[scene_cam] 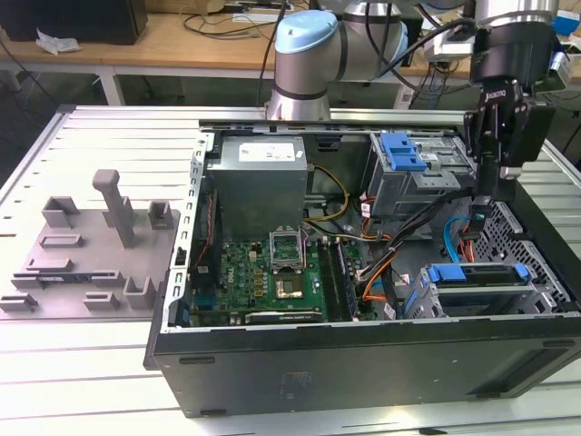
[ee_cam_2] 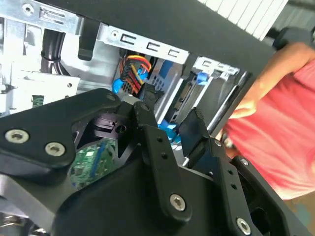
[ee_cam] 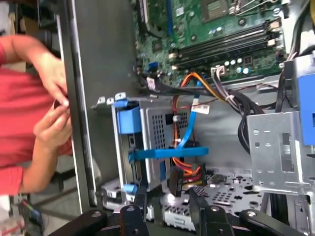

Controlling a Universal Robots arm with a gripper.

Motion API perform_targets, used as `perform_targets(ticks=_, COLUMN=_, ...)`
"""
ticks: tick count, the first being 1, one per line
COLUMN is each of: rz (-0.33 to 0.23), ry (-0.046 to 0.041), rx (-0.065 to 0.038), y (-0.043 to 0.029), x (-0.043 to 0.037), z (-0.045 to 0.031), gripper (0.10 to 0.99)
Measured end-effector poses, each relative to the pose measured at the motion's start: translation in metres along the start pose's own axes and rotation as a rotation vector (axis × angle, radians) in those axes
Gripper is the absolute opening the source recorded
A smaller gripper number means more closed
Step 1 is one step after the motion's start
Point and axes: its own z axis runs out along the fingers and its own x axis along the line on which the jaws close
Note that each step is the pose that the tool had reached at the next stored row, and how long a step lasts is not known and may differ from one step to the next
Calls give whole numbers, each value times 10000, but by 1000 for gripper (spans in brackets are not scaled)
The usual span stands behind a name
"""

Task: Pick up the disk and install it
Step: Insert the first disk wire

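A slatted aluminium table point(scene_cam: 100, 127) carries an open black computer case point(scene_cam: 363, 363), lying on its side across the middle of the exterior view; at about 9 o'clock on the same table stands a grey plastic fixture point(scene_cam: 100, 245) with posts and slots; at 12 o'clock, behind the table, runs a wooden bench point(scene_cam: 182, 36) strewn with cables. Inside the case the green motherboard point(scene_cam: 272, 277) lies near 6 o'clock, a large grey metal box point(scene_cam: 259, 182) just above it, and a small blue clip point(scene_cam: 404, 150) at about 1 o'clock.

The disk point(scene_cam: 477, 272) sits in the drive bay at the case's corner, at about 4 o'clock; its blue bracket point(ee_cam: 129, 119) shows at the bay's end in the first wrist view, with orange and blue cables beside it.

The gripper point(scene_cam: 487, 195) hangs at 2 o'clock over the case, above the disk and apart from it; in both wrist views point(ee_cam_2: 172, 110) point(ee_cam: 169, 194) its black fingers stand apart with nothing between them.

A person's hands point(ee_cam: 54, 123) and red sleeve point(ee_cam_2: 280, 137) are just outside the case wall, the hands beside its edge.
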Motion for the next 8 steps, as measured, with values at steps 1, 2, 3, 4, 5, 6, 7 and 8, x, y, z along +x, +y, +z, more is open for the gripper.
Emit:
perform_targets(ticks=1, rz=30, ry=32, rx=-17, y=1, x=-8, z=6, gripper=471)
perform_targets(ticks=2, rz=37, ry=174, rx=-3, y=4, x=-29, z=4, gripper=471)
perform_targets(ticks=3, rz=32, ry=332, rx=15, y=5, x=-39, z=2, gripper=471)
perform_targets(ticks=4, rz=19, ry=444, rx=32, y=6, x=-49, z=-2, gripper=471)
perform_targets(ticks=5, rz=0, ry=601, rx=57, y=10, x=-75, z=-14, gripper=471)
perform_targets(ticks=6, rz=-5, ry=719, rx=72, y=15, x=-107, z=-28, gripper=471)
perform_targets(ticks=7, rz=-1, ry=955, rx=104, y=26, x=-162, z=-45, gripper=471)
perform_targets(ticks=8, rz=-1, ry=1036, rx=113, y=43, x=-183, z=-37, gripper=471)
